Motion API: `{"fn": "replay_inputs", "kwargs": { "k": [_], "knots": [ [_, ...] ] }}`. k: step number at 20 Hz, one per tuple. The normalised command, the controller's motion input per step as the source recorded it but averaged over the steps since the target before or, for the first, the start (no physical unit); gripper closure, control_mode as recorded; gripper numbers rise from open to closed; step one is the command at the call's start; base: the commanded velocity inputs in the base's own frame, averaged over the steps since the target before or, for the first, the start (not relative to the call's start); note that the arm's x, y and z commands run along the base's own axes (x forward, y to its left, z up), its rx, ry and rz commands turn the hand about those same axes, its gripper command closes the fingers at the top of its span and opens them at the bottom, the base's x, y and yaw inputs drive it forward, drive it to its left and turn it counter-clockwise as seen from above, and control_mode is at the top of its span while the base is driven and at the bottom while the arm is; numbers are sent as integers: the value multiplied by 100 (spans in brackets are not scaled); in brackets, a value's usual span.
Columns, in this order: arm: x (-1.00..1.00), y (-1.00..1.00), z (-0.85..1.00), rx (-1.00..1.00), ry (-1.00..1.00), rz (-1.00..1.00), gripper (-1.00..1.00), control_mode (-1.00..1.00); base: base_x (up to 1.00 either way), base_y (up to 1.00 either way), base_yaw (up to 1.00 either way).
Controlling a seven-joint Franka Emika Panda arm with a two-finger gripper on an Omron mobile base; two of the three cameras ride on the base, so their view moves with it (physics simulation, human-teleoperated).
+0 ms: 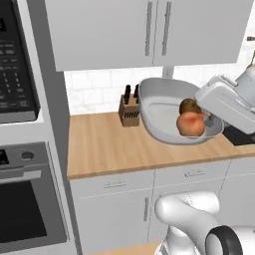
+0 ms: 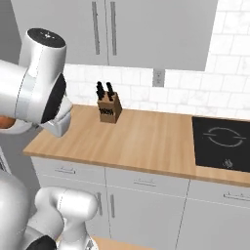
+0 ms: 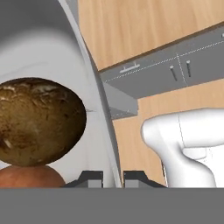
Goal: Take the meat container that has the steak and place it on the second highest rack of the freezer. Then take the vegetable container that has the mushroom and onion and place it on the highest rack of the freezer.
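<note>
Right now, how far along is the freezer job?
In hand: the gripper is shut on the rim of the vegetable container, held above the counter, tilted, with the mushroom and onion inside. Left: placing it on the freezer's highest rack. The steak container's placement can't be confirmed here.
</note>
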Motion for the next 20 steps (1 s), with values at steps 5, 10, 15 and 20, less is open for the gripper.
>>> {"fn": "replay_inputs", "kwargs": {
  "k": [5, 10, 15, 20],
  "knots": [
    [0, 0, 0, 0, 0, 0, 100, 100, -22, -26, 37],
    [0, 0, 0, 0, 0, 0, 100, 100, -5, -21, 83],
    [0, 0, 0, 0, 0, 0, 100, 100, -34, -22, 90],
    [0, 0, 0, 0, 0, 0, 100, 100, -25, -2, 93]
  ]
}}
